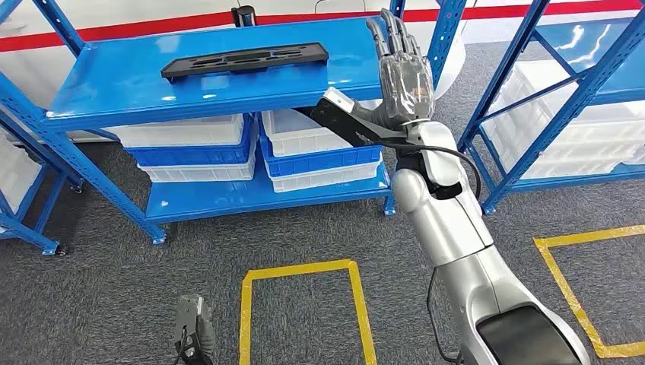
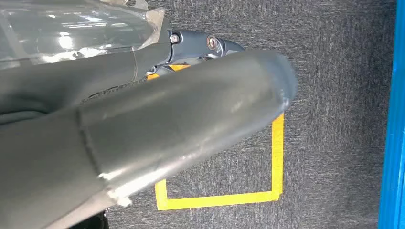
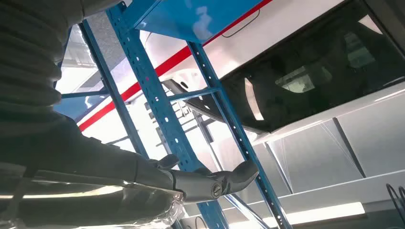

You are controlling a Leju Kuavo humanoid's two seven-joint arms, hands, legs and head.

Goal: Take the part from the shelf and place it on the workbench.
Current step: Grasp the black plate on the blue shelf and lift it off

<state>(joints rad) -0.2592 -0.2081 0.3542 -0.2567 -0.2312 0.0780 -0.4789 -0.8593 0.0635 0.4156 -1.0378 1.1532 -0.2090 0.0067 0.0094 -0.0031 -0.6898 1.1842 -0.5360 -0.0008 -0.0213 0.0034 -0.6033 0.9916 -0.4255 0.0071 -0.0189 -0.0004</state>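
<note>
A long flat black part point(image 1: 245, 60) with cut-outs lies on the top blue shelf point(image 1: 129, 84), towards its back. My right hand point(image 1: 401, 70) is raised upright at the shelf's right front corner, fingers straight and apart, thumb out to the left, holding nothing and well right of the part. In the right wrist view the right hand point(image 3: 191, 179) shows extended fingers against a blue shelf post point(image 3: 162, 109). My left hand point(image 1: 194, 334) hangs low over the floor; in the left wrist view the left hand point(image 2: 157, 119) has its thick thumb over grey carpet, nothing held.
White and blue bins point(image 1: 319, 152) are stacked on the lower shelf. A second blue rack point(image 1: 578, 99) with white bins stands at the right. Yellow tape squares point(image 1: 304, 304) mark the grey carpet. Another rack's frame point(image 1: 30, 205) is at the far left.
</note>
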